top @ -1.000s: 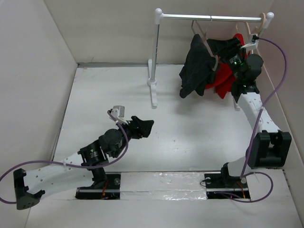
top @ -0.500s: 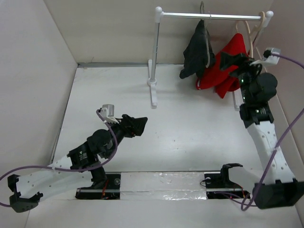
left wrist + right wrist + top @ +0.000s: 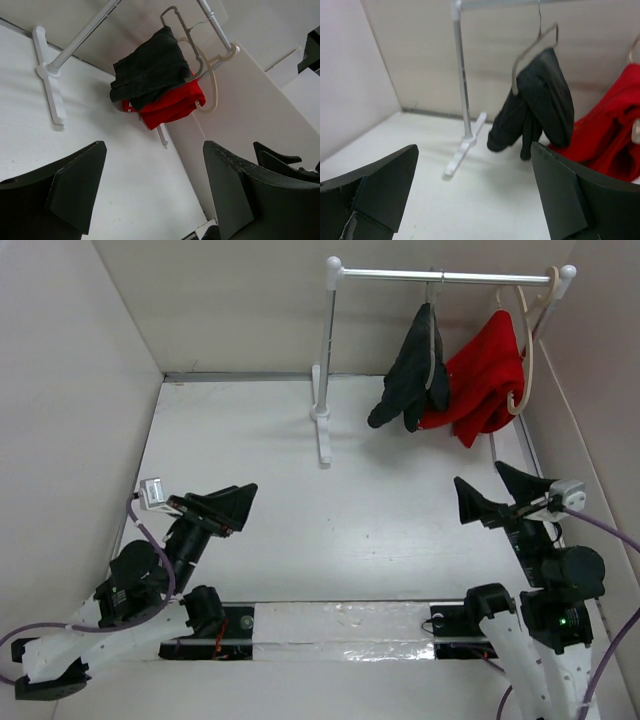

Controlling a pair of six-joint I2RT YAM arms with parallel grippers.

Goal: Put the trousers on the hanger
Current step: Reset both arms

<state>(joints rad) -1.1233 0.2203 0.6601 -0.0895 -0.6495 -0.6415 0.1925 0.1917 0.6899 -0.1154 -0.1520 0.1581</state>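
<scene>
Table [image 3: 400, 530] mid open; rack post [image 3: 323, 360] & hung trousers [image 3: 410, 375] crowd rear.

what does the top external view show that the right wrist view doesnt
Only the top external view: the left gripper, open, and the full rail out to its right end.

Only the right wrist view: a side-on look at the hanger, with its thick shoulder and wire hook standing above the trousers.

Both: the trousers draped over the hanger, the red garment beside them, the rack's post, and the right gripper, open.
</scene>
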